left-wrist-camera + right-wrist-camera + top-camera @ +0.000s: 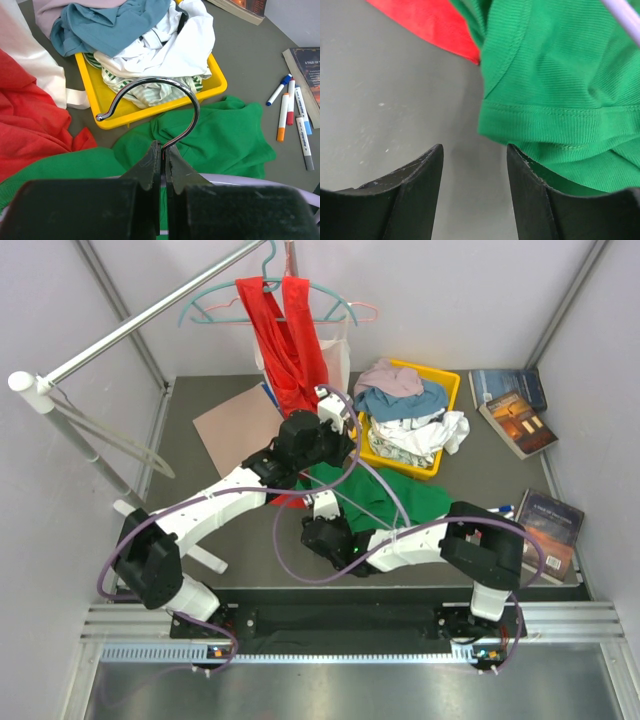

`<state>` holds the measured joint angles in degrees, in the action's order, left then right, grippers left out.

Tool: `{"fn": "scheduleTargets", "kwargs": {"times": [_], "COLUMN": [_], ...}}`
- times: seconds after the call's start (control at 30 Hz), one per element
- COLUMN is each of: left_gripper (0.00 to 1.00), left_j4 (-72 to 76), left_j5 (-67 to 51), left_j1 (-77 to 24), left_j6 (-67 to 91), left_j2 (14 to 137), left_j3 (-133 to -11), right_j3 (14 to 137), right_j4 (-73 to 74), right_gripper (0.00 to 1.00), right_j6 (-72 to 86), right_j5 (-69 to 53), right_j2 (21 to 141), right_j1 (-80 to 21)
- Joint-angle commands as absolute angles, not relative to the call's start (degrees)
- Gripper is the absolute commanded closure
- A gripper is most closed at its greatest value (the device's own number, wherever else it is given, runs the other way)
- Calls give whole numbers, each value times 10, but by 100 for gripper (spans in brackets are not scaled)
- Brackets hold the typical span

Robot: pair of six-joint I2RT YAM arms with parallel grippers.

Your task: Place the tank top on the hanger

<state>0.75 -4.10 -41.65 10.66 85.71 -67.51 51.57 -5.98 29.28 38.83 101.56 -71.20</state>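
The green tank top (395,498) lies crumpled on the grey table in front of the yellow bin. It also shows in the left wrist view (220,137) and the right wrist view (560,75). My left gripper (164,150) is shut on the metal hook (192,107) of the lavender hanger (282,183), whose bar lies across the top. My right gripper (475,147) is open and empty, low over the bare table, its right finger at the hemmed edge of the top. A piece of the lavender bar (626,16) shows in the right wrist view.
A yellow bin (452,388) heaped with clothes stands behind the top. A red tank top (288,345) hangs from teal and pink hangers on the rail (150,312), and its hem reaches the table. Books (520,420) and markers (292,112) lie right; brown cardboard (235,425) lies left.
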Motion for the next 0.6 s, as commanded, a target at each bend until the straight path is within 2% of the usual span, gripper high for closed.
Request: {"fn": "scheduleTargets", "kwargs": {"times": [0.0,0.23,0.33,0.43,0.47,0.57], "left_gripper": [100,100,100,100,100,100], "left_j4": [32,34,35,33,29,26], "left_j5": [-54,-61,-64,-49,-42,-10], "left_j1": [-412,-412,-413,-412,-412,-410], "left_j6": [115,119,119,106,100,79], "left_j2": [825,824,825,824,824,822], "left_j3": [-679,-677,-676,-677,-676,-673], "right_j3": [526,519,523,514,509,483], "right_j4": [-119,-218,-236,-237,-236,-206], "right_gripper": [46,48,61,94,100,100], "right_j6": [296,221,198,158,151,153], "right_j5": [433,461,436,401,387,315], "right_j2": [1031,1054,1057,1030,1016,939], "right_j1": [-699,-679,-663,-658,-659,-659]}}
